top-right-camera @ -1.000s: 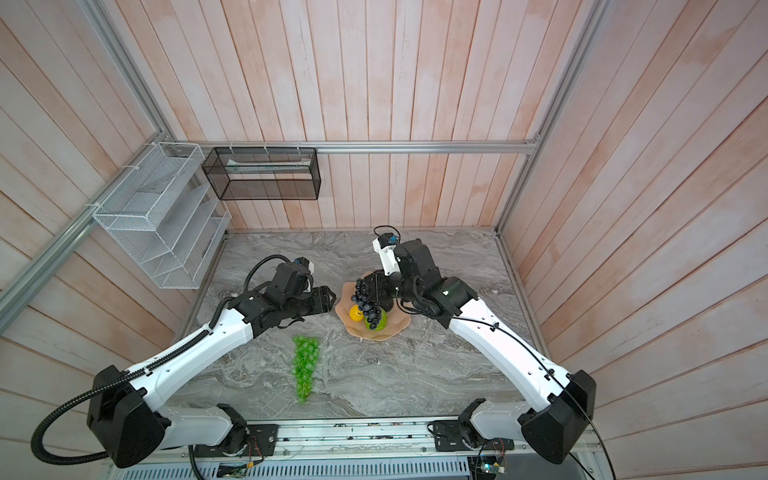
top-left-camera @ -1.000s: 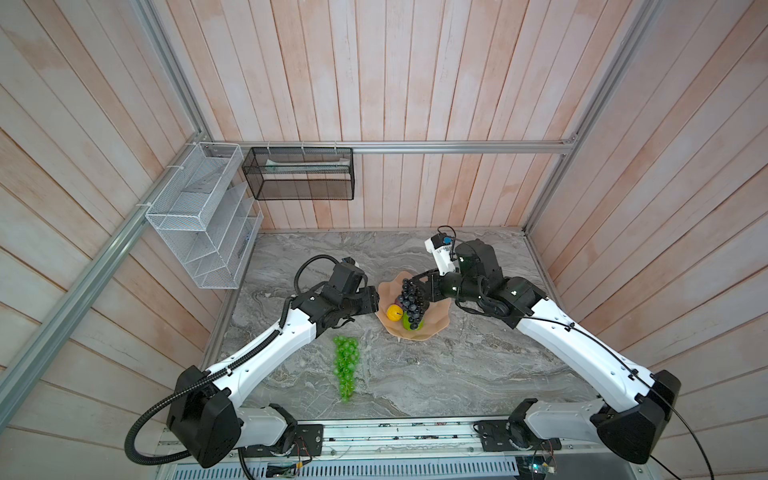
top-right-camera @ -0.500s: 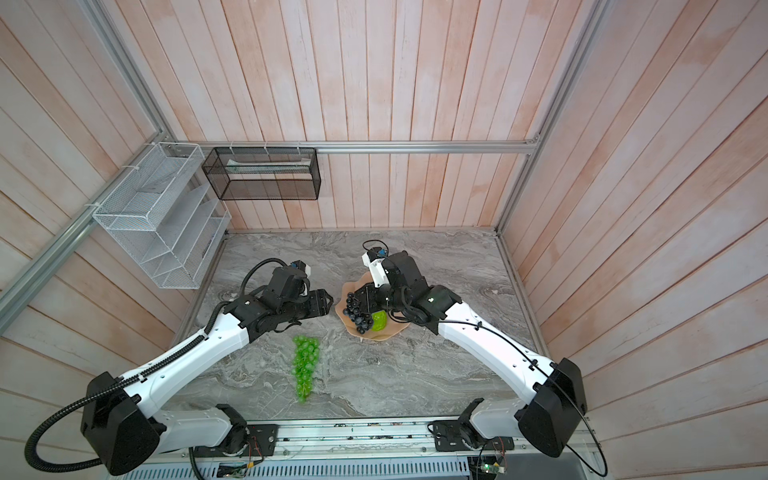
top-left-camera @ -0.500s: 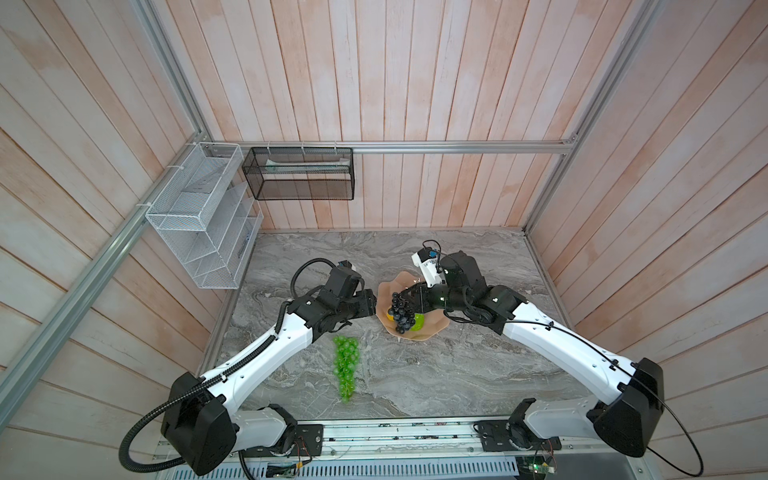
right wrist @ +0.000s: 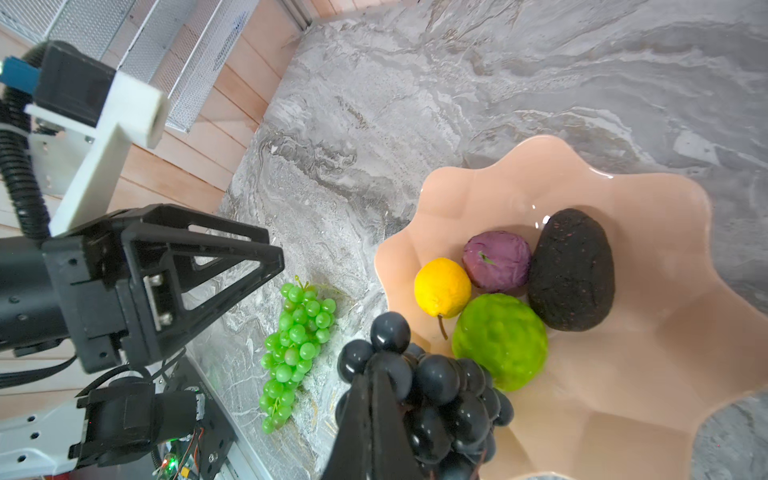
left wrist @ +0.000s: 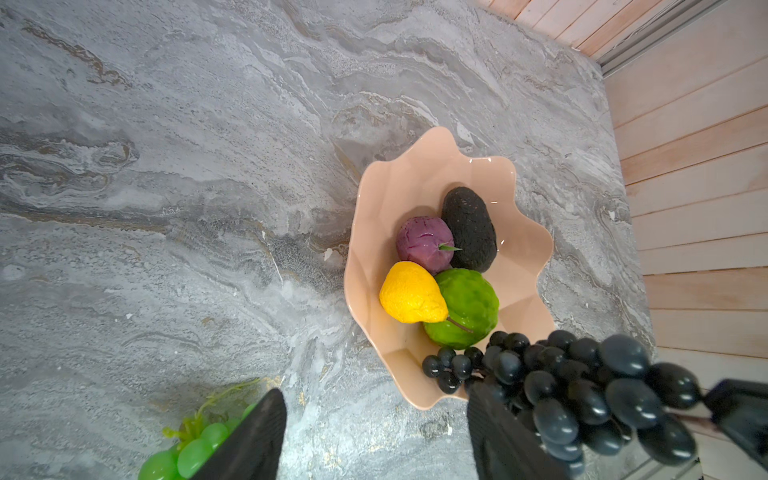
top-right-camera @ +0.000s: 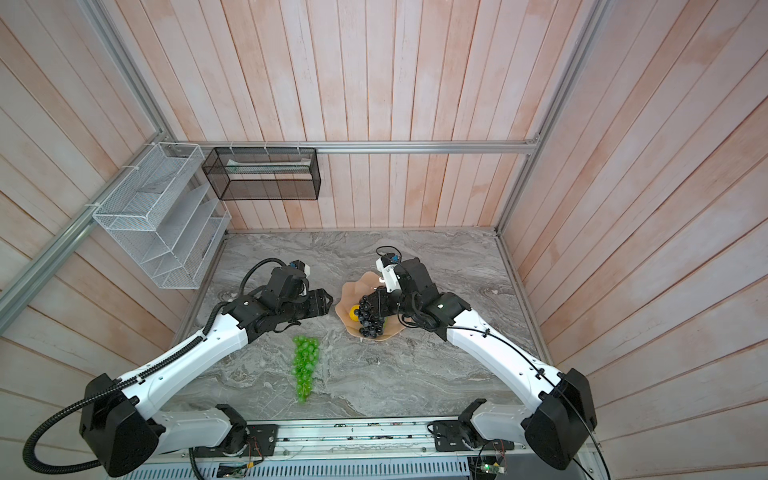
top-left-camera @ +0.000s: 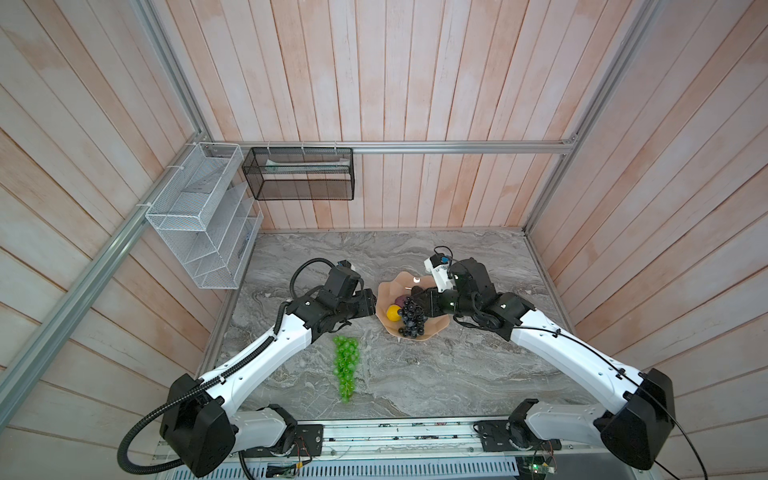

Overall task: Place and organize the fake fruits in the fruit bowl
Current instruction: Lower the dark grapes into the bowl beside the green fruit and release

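Right gripper (right wrist: 374, 395) is pinched shut on the dark grapes (top-left-camera: 411, 320), holding them over the 6 o'clock side of the bowl (top-left-camera: 392, 291). Inside the bowl sit the lemon (left wrist: 409, 293), green fruit (left wrist: 469, 307), purple fruit (left wrist: 422, 243) and avocado (left wrist: 469, 228). At the bowl's 9 o'clock, just beside it, the left gripper (left wrist: 374, 395) is spread wide and holds nothing. At about 8 o'clock the green grapes (top-left-camera: 345, 365) lie on the table (top-left-camera: 415, 386).

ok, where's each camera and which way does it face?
Top views: high at the front, looking down on the table; both arms show.
Left wrist: on the left arm, facing the bowl past its open fingers.
Right wrist: on the right arm, facing the bowl past the right gripper, shut on the dark grapes; left gripper shows.
Both wrist views share the bowl, dark grapes, green grapes.
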`<state>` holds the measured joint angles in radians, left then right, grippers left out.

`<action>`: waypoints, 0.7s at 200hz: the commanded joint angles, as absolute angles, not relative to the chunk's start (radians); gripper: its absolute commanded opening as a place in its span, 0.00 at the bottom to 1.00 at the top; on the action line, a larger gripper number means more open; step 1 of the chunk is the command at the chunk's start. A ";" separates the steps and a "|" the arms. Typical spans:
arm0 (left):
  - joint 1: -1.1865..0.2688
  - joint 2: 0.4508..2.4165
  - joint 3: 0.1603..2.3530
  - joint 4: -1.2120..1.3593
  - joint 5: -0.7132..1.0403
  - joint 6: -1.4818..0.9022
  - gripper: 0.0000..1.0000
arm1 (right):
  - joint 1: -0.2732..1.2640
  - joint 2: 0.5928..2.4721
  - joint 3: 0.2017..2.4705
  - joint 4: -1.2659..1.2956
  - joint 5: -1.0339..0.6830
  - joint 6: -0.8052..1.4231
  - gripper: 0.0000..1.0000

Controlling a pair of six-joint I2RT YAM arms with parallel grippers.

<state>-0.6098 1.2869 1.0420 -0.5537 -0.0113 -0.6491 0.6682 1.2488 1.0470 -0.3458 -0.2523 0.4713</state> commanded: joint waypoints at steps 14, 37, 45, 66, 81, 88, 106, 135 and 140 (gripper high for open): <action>-0.606 1.301 1.075 -0.579 -0.033 -0.641 0.72 | 0.619 1.221 1.014 -0.313 -0.241 0.427 0.00; -0.605 1.302 1.083 -0.583 -0.033 -0.635 0.72 | 0.581 1.218 0.983 -0.291 -0.253 0.416 0.00; -0.606 1.305 1.084 -0.584 -0.028 -0.634 0.72 | 0.569 1.221 0.975 -0.282 -0.258 0.411 0.00; -0.606 1.316 1.090 -0.589 -0.022 -0.634 0.72 | 0.546 1.226 0.955 -0.251 -0.267 0.397 0.00; -0.605 1.321 1.092 -0.590 -0.022 -0.634 0.72 | 0.530 1.230 0.943 -0.238 -0.259 0.392 0.00; -0.606 1.322 1.094 -0.589 -0.023 -0.632 0.72 | 0.521 1.230 0.935 -0.234 -0.257 0.388 0.00; -0.605 1.330 1.104 -0.593 -0.025 -0.626 0.72 | 0.494 1.232 0.917 -0.216 -0.259 0.384 0.00; -0.606 1.349 1.121 -0.602 -0.023 -0.618 0.72 | 0.451 1.250 0.893 -0.172 -0.278 0.378 0.00; -0.606 1.352 1.124 -0.602 -0.022 -0.618 0.72 | 0.441 1.257 0.892 -0.163 -0.284 0.373 0.00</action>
<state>-0.6098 1.3350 1.0851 -0.5892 -0.0116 -0.6384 0.4721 1.2362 0.9070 -0.2379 -0.2569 0.3965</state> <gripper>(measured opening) 0.720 0.048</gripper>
